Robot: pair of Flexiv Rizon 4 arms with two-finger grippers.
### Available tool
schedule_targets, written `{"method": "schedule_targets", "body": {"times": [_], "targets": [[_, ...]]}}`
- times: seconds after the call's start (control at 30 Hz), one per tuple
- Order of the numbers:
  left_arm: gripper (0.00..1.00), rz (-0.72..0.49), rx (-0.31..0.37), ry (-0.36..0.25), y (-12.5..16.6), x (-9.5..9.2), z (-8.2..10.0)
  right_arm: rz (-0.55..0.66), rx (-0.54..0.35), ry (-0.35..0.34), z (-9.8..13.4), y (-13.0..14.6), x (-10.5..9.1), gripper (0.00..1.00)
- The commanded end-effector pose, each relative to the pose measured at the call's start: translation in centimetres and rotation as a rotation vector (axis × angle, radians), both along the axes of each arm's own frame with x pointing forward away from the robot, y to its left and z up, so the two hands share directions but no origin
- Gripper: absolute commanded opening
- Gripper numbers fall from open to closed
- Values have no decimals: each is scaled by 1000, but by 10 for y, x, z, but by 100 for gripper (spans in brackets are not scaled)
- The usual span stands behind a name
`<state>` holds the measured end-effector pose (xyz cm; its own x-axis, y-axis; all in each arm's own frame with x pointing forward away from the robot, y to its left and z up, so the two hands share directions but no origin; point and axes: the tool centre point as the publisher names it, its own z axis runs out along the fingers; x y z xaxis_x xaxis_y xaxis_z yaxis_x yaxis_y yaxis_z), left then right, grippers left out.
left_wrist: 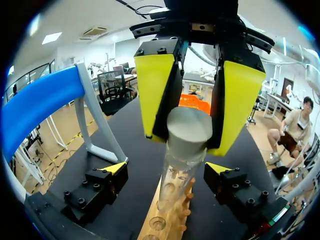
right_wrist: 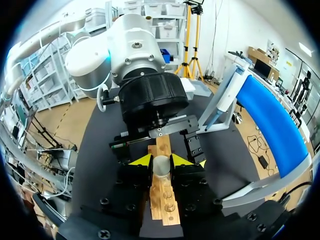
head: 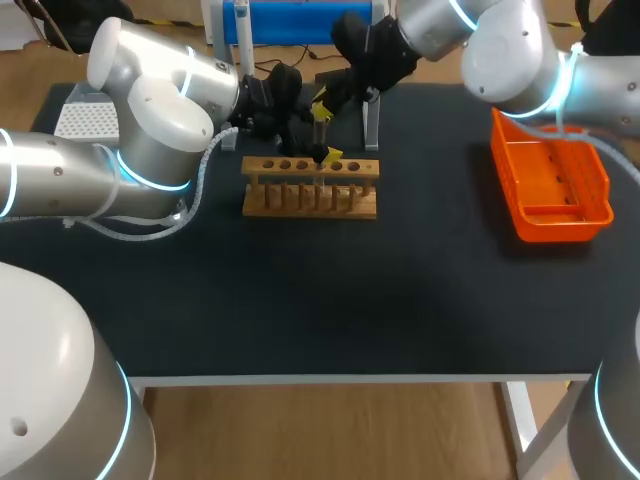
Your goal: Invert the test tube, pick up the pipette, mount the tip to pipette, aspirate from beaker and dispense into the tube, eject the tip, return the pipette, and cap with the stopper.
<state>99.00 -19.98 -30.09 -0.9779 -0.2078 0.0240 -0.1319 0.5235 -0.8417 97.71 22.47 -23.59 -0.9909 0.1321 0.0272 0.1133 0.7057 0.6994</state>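
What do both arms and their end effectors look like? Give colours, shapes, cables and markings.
Left arm and right arm: rounded silver-grey links, glowing cyan rings at the joints, a pale hose along each. Left end effector and right end effector: black, blocky, visible bolts, two fingers each with bright yellow tips.

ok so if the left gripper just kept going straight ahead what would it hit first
The left gripper would likely meet the test tube in the wooden rack, whose stopper the right gripper holds; depth is unclear.
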Motion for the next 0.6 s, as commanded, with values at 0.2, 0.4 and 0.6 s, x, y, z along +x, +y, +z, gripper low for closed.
{"method": "schedule_targets", "body": {"times": [0.2,0.4,0.6], "targets": [[100,-1,0,1,0,0,0,3,-18,9,-8,-1,-2,12],[100,-1,0,1,0,0,0,-4,-25,16,-11,-1,-3,100],[100,-1,0,1,0,0,0,-13,-23,13,-10,-3,-1,100]]}}
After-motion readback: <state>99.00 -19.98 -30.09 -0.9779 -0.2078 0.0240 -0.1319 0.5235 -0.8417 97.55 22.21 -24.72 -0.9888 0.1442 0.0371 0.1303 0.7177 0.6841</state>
